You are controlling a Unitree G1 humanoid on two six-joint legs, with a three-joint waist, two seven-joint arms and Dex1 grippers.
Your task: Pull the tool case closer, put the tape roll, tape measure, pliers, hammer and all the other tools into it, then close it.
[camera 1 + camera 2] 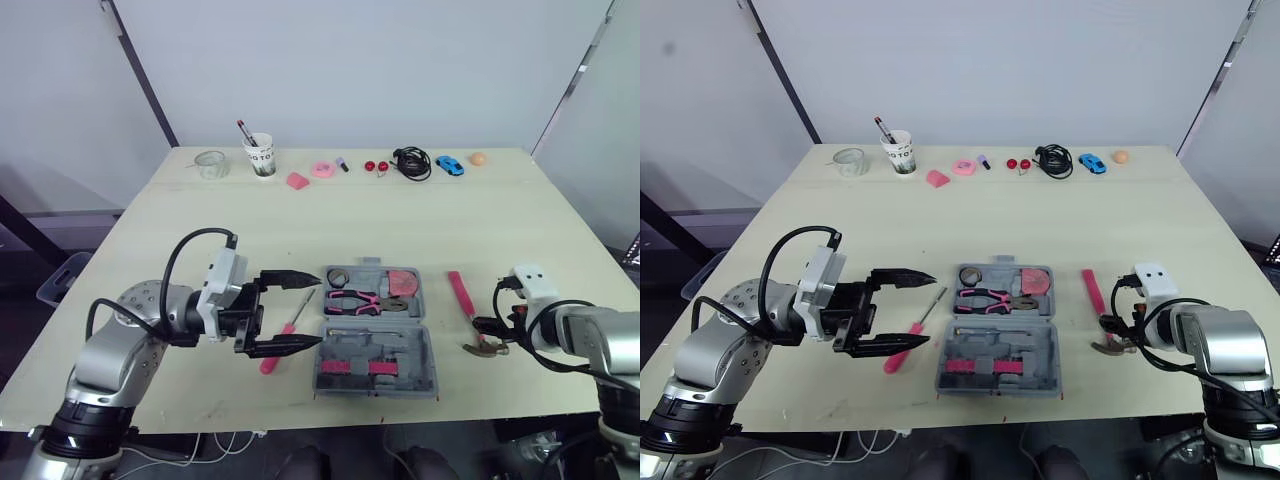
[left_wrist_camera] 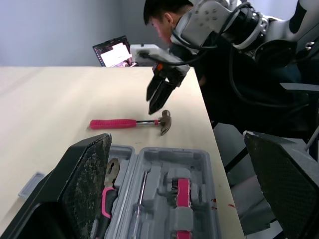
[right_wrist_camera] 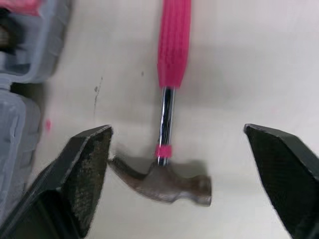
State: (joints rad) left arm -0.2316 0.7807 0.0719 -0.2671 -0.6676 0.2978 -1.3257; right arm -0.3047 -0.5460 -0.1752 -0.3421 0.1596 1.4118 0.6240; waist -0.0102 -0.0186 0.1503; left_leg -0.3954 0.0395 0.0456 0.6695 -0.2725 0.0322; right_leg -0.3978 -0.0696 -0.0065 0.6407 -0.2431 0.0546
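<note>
Open tool case (image 1: 375,335) sitting mid-desk (image 1: 300,220), toward the front edge; pliers (image 1: 352,299) lying inside. Hammer (image 1: 463,300) lying just right of it. Right end effector (image 3: 177,132) hovering over the hammer head, fingers spread apart. Left end effector (image 1: 315,311), fingers apart too, hanging over a pink screwdriver (image 1: 902,352) beside the case's left edge.

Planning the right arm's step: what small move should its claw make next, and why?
Probably lower the right claw straight down and shut it on the hammer, just above the head. The claw is open and hovers over the hammer, which lies on the table to the right of the open case, its head framed by the fingers.
</note>
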